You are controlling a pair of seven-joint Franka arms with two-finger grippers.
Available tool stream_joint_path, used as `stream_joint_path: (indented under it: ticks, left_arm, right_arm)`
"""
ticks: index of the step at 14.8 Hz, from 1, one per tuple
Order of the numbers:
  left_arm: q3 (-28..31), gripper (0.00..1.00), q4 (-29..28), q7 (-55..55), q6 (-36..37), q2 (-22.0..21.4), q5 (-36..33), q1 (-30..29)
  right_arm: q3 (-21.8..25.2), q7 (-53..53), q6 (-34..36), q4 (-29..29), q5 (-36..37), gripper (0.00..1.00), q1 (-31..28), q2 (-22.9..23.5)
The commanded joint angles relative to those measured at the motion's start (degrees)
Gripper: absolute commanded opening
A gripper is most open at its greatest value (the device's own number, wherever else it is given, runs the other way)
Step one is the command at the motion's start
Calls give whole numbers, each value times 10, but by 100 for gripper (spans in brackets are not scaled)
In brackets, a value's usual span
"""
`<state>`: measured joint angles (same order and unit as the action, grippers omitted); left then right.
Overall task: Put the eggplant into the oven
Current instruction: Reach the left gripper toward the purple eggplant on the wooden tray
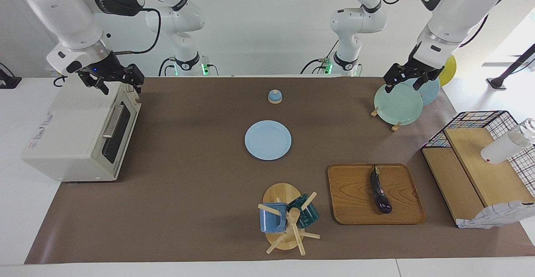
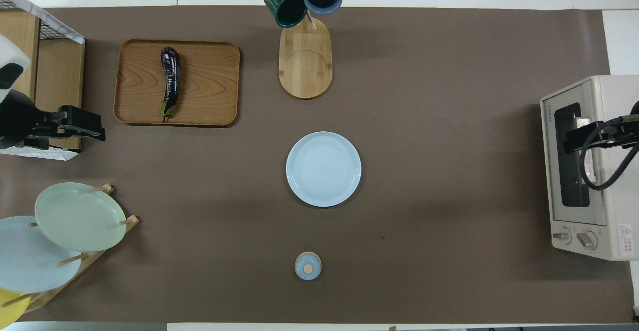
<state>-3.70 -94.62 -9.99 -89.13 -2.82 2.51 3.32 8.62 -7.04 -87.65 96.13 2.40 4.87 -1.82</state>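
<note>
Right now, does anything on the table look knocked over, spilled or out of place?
Nothing stands out. The eggplant lies flat on the wooden tray, the oven door is shut, and the mugs hang on their stand. Nothing is spilled.

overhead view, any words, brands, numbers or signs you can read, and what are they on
"TOSHIBA": reads roughly so, small brand mark on the oven front, near a corner of the door's glass.
Red-and-white warning sticker beside the oven's knobs: triangle sign visible, text too small to read.
Print on the oven's top in the facing view: blurred, unreadable.
Nothing else carries text.
</note>
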Motion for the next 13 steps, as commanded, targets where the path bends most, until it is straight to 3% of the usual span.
stream_joint_path:
  ticks: [1,5,10,13]
  left_arm:
    - [1,100,10,9,0,5,7,-1]
    - [1,100,7,9,-3,1,7,-2]
    - [1,100,-13,2,-83,-2,7,-1]
    - [1,100,-12,4,-94,9,7,-1]
  right_arm:
    - [1,10,-1,11,-17,100,-3,-9]
    - [1,10,-1,11,-17,100,-3,-9]
    - [1,10,-1,11,-17,100,-3,-9]
    - [1,10,-1,11,-17,100,-3,-9]
